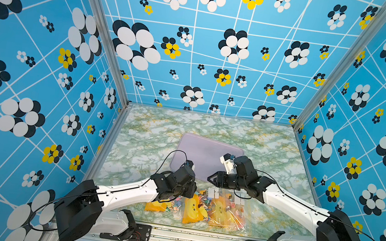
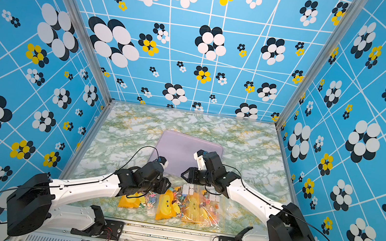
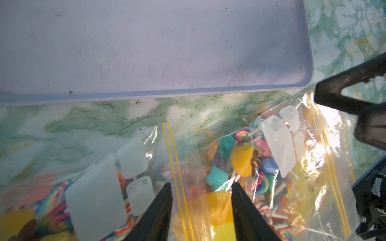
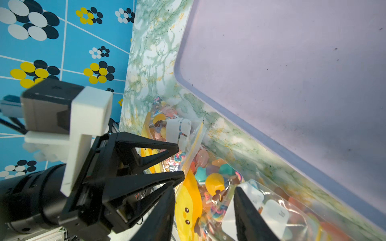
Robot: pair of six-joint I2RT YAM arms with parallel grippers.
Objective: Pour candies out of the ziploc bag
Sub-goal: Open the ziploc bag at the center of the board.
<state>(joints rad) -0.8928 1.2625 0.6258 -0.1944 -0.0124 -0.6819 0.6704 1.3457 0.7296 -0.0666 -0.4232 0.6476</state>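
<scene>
Clear ziploc bags with yellow zip strips lie overlapping at the table's front edge. They hold the candies: small coloured sweets, swirl lollipops and star shapes, among yellow duck prints. My left gripper is down on the bags, jaws apart, straddling one bag's zip edge. My right gripper hangs part open well above the back edge of the middle bag, pointing left toward the left gripper, nothing between its fingers.
A shallow lilac tray lies just behind the bags, with nothing in it. The marbled green table is boxed in by blue patterned walls. The arm bases stand at the front rail.
</scene>
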